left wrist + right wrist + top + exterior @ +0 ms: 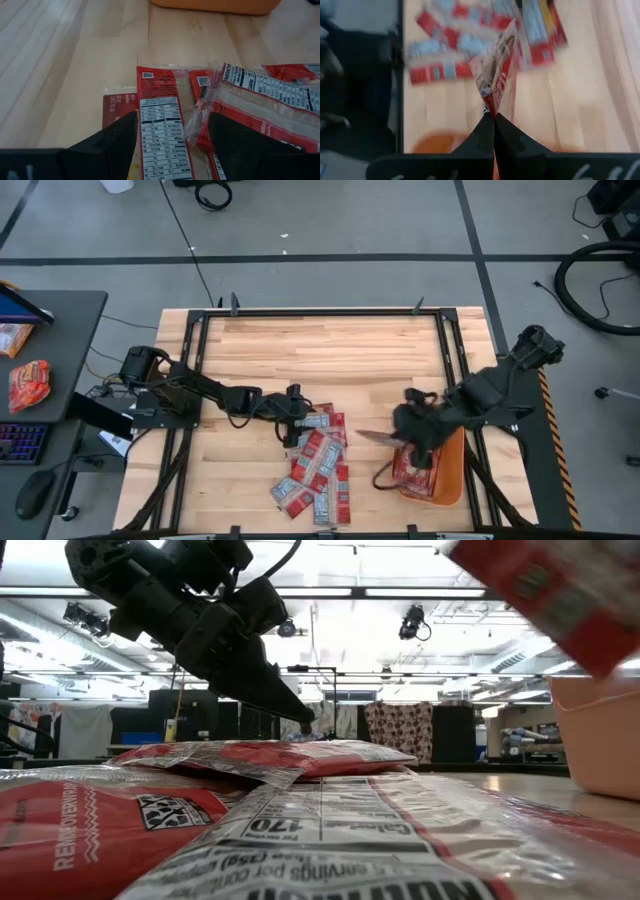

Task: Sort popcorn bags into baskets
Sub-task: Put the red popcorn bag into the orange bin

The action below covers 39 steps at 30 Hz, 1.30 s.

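Packets like these are light, limp and slick, so pinch one by its edge seam as your right gripper (493, 116) does, fingers clamped on a popcorn bag (496, 75) near the basket (447, 470), while the left gripper (172, 137), fingers wide, straddles another bag (161, 120) on the worktop (330, 350).

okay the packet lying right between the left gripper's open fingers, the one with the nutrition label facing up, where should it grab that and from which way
Judging by its pose, take the label-up packet by its near short end, coming down from above. It lies on top of another packet, its long axis running between the left gripper's open fingers, and its left long edge looks free, while a crumpled packet overlaps its right.
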Motion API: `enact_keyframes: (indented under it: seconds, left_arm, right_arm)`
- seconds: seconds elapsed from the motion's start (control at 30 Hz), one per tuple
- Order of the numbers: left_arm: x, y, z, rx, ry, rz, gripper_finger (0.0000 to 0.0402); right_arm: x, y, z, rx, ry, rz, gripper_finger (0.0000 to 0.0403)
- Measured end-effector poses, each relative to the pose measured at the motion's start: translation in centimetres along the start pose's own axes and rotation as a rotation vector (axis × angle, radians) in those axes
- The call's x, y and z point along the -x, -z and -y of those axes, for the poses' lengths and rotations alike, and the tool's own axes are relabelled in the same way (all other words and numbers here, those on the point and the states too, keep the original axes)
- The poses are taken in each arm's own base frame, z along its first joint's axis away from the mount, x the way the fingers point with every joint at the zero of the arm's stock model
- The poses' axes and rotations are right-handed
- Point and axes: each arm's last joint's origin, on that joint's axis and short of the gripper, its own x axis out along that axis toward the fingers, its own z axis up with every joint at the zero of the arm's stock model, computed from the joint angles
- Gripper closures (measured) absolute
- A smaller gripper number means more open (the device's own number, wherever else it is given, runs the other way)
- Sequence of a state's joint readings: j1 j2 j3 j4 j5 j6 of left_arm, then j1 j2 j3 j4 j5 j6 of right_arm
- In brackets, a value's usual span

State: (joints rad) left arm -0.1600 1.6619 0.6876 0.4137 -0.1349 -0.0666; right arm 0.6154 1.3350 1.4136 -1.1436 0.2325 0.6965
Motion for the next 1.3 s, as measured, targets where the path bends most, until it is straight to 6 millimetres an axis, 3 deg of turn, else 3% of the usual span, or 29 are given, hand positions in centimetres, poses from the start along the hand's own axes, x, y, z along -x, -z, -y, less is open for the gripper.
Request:
enact_keyframes:
  seconds: [0.23,0.4,0.53,0.67,0.8,0.97,1.07,1.3]
  left_arm:
    - [0.0,0.0,0.0,-0.012,0.0,0.0,0.0154]
    - [0.0,0.0,0.0,-0.012,0.0,-0.002,0.0154]
    - [0.0,0.3,0.0,-0.016,-0.002,-0.034,0.0154]
    - [0.0,0.4,-0.1,-0.015,-0.004,-0.039,0.0154]
    - [0.0,0.3,-0.2,-0.013,-0.006,-0.036,0.0154]
    - [0.0,0.3,-0.1,-0.027,0.005,-0.028,0.0154]
    - [0.0,0.3,0.1,-0.026,0.08,-0.03,0.0154]
    - [0.3,0.7,1.9,0.036,0.27,-0.087,0.0154]
  right_arm:
    - [1.1,3.9,-0.5,0.026,0.211,0.009,0.0401]
    - [-1.2,6.6,-1.0,-0.048,0.269,-0.013,0.0385]
    - [-3.3,9.1,-1.4,-0.218,0.216,-0.163,0.0346]
    - [-3.5,10.3,-1.6,-0.341,0.208,-0.269,0.0305]
    - [-2.5,9.6,-2.2,-0.39,0.143,-0.313,0.0282]
    - [-2.0,6.9,-2.2,-0.355,0.13,-0.088,0.0283]
    - [-3.8,5.2,-2.4,-0.165,0.149,-0.006,0.0288]
    - [-10.2,1.6,-3.3,0.235,0.25,0.109,0.029]
